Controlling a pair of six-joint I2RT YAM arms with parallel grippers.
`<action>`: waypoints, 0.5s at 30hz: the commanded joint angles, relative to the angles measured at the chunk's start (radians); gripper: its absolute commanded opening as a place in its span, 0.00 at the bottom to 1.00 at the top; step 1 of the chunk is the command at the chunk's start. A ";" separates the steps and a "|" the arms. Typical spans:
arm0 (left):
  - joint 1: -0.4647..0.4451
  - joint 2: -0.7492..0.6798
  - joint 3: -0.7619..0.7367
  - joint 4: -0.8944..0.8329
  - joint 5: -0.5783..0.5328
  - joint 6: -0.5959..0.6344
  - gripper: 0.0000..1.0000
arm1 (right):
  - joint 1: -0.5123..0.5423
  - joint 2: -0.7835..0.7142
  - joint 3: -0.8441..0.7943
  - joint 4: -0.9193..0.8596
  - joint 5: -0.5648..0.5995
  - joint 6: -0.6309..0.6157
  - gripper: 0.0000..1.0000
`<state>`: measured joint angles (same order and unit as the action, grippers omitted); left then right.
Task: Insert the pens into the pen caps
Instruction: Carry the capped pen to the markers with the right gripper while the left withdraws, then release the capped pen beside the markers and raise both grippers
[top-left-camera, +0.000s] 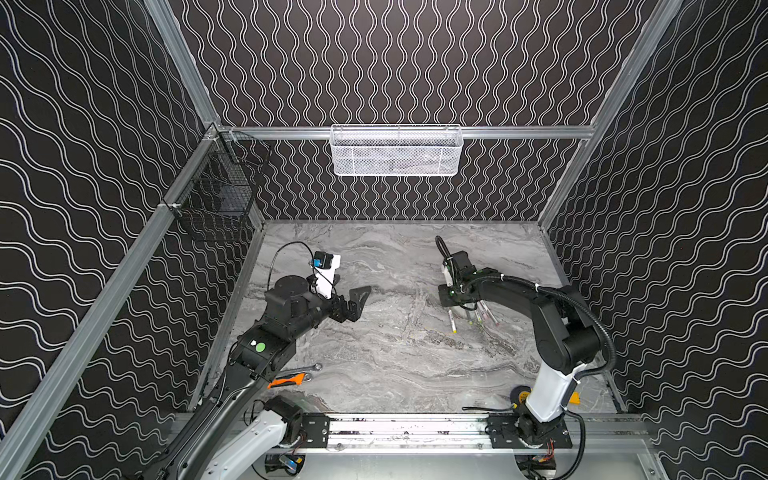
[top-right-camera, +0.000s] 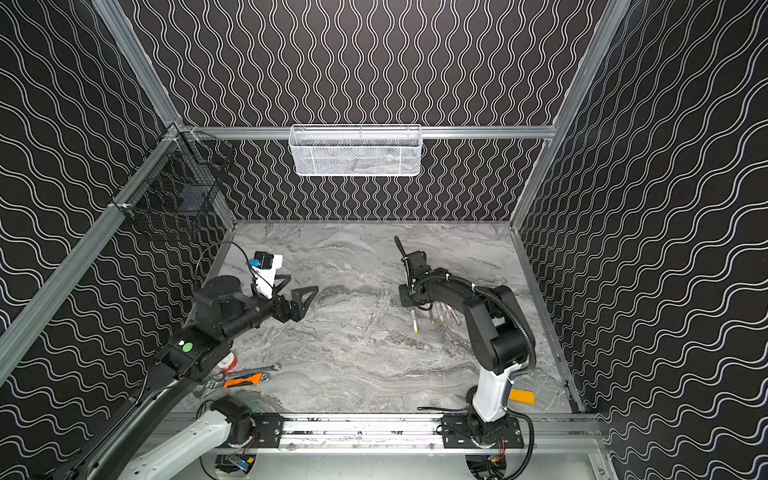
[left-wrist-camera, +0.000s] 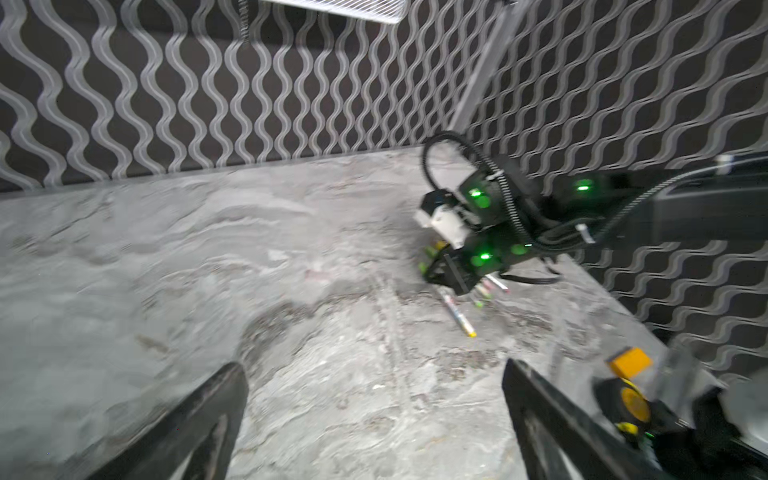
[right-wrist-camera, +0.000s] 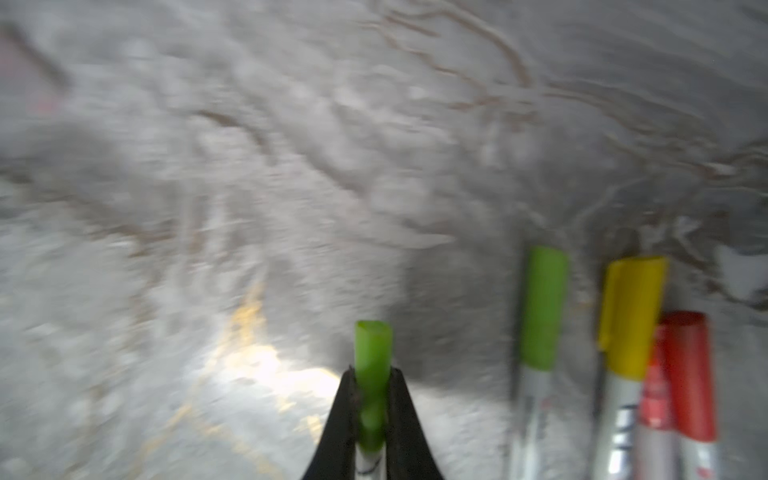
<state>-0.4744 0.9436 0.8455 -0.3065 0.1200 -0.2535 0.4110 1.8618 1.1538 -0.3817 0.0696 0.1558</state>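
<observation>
My right gripper is shut on a white-barrelled pen, pinching it at its green cap. Beside it on the marble table lie four capped pens: green, yellow and two red. In both top views the right wrist hangs low over this cluster of pens and hides the fingers. The pen with a yellow end just left of them is the one in my right gripper. My left gripper hovers open and empty at mid-left, well away from the pens; its fingers frame bare table.
A silver wrench and an orange-handled tool lie at the front left by the left arm. A yellow block and a dark roll sit by the right arm's base. A white mesh basket hangs on the back wall, a black wire basket on the left wall.
</observation>
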 joint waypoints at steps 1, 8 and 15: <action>0.009 0.001 -0.021 0.010 -0.145 0.017 0.99 | -0.022 0.029 0.011 -0.022 0.093 -0.025 0.00; 0.028 0.064 -0.055 0.004 -0.529 0.115 0.99 | -0.031 -0.014 0.029 -0.031 0.121 -0.030 0.36; 0.127 0.208 -0.112 0.169 -0.628 0.114 0.99 | -0.032 -0.119 0.024 0.018 0.157 -0.079 0.84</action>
<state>-0.3649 1.1156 0.7570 -0.2619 -0.4145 -0.1543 0.3794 1.7748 1.1889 -0.4046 0.1967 0.1131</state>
